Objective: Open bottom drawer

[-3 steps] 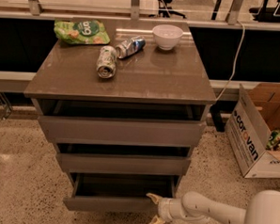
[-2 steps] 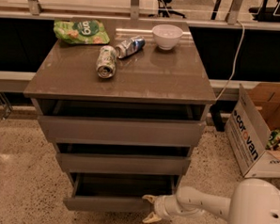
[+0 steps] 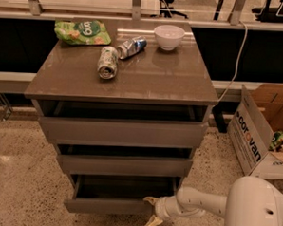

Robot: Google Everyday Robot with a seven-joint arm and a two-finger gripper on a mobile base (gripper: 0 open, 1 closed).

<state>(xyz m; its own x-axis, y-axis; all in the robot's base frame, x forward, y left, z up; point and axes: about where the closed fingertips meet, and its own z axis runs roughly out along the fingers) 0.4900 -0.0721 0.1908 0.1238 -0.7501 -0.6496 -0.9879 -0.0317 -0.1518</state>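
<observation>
The bottom drawer (image 3: 109,206) is the lowest and narrowest of three grey-brown flat fronts. It is pulled out a little, and its dark inside shows above the front. My gripper (image 3: 151,212) is at the right end of this drawer front, reaching in from the lower right on a white arm (image 3: 198,203). Its tan fingers (image 3: 149,200) are spread, one above and one below the front's right end. I cannot tell whether they touch the front.
The middle drawer (image 3: 124,165) and top drawer (image 3: 124,131) also stand slightly out. On the cabinet top (image 3: 181,83) lie a green bag (image 3: 82,32), two cans (image 3: 107,62) (image 3: 131,47) and a white bowl (image 3: 169,37). A cardboard box (image 3: 254,132) stands at the right on the speckled floor.
My gripper has shifted slightly left along the bottom drawer front's right end, and my arm has come further into view. The drawer looks unmoved.
</observation>
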